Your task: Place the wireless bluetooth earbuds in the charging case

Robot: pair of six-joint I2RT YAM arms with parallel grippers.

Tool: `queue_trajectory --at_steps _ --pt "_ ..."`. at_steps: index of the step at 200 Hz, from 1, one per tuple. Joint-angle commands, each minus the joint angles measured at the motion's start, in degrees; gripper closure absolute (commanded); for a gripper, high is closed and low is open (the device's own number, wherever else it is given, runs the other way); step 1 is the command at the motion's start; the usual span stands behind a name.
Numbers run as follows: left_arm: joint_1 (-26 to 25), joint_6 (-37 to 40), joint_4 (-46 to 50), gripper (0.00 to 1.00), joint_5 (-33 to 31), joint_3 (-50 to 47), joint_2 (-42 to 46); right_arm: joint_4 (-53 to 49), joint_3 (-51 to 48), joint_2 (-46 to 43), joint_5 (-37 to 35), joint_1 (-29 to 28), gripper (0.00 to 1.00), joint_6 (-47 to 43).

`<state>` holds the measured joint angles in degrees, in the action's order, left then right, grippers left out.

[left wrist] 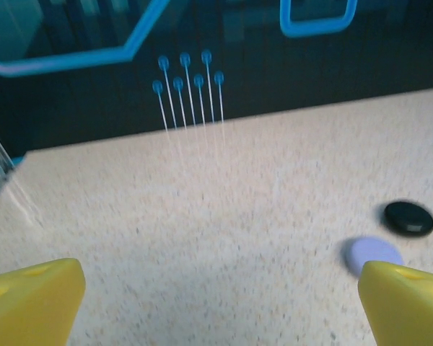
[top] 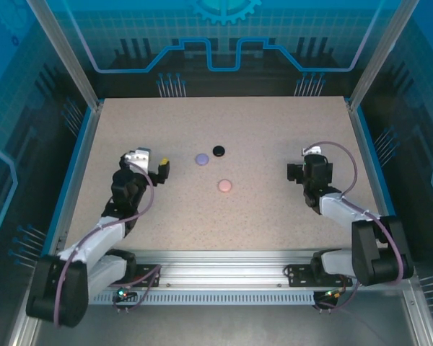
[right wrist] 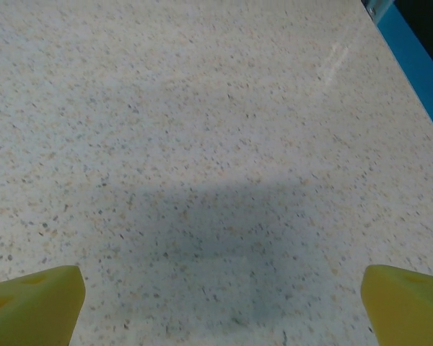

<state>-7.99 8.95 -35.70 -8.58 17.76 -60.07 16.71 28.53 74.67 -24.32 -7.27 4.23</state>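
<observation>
Three round closed charging cases lie mid-table: a lavender case (top: pixel 201 158) (left wrist: pixel 373 254), a black case (top: pixel 218 151) (left wrist: pixel 409 218) just behind it, and a pink case (top: pixel 225 185) nearer the front. The earbuds are out of view. My left gripper (top: pixel 163 169) (left wrist: pixel 220 303) stands open to the left of the lavender case, with bare table between its yellow fingertips (left wrist: pixel 30 301). On the right side my right gripper (top: pixel 291 173) (right wrist: pixel 220 306) hovers open over bare table, well right of the pink case, its yellow fingertips (right wrist: pixel 32 303) wide apart.
The speckled tabletop (top: pixel 274 130) is bounded by blue side rails (top: pixel 78 166) and aluminium posts. A blue-patterned back wall (top: pixel 216 43) closes off the far edge. The metal mounting rail (top: pixel 216 267) runs along the near edge.
</observation>
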Motion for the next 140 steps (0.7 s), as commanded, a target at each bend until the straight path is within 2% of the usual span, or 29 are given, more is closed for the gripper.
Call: queue_trajectory --at_steps 1,17,36,55,61,98,124,140 --pt "0.75 -1.45 -12.24 0.01 -0.06 -2.52 -7.38 15.17 -2.41 2.25 5.27 1.89 0.0 -1.89" --pt "1.53 -3.3 -17.15 0.01 0.1 -2.99 -14.48 17.13 -2.03 4.34 9.14 3.0 0.0 -1.0" --pt "2.54 -3.67 -29.24 0.01 2.02 -5.45 -23.61 22.1 -2.95 7.83 11.81 2.87 0.0 -2.04" --pt "3.42 -4.11 -30.33 0.01 2.89 -3.77 -28.03 31.45 -6.19 11.48 13.92 1.96 0.0 -4.18" --pt "3.66 -4.04 -31.28 0.01 3.05 -3.57 -28.81 30.74 -6.03 11.29 14.65 1.79 0.0 -4.59" --pt "4.33 -5.05 -23.01 0.01 3.04 0.52 -28.34 26.64 -3.84 11.63 20.28 3.73 0.0 -4.38" --pt "6.97 -7.61 -14.9 0.01 5.94 4.59 -28.25 26.4 -3.75 11.63 20.54 3.97 0.0 -4.28" --pt "7.35 -7.88 -14.64 0.01 6.06 4.74 -28.29 26.57 -3.83 11.57 20.41 3.79 0.0 -4.38"
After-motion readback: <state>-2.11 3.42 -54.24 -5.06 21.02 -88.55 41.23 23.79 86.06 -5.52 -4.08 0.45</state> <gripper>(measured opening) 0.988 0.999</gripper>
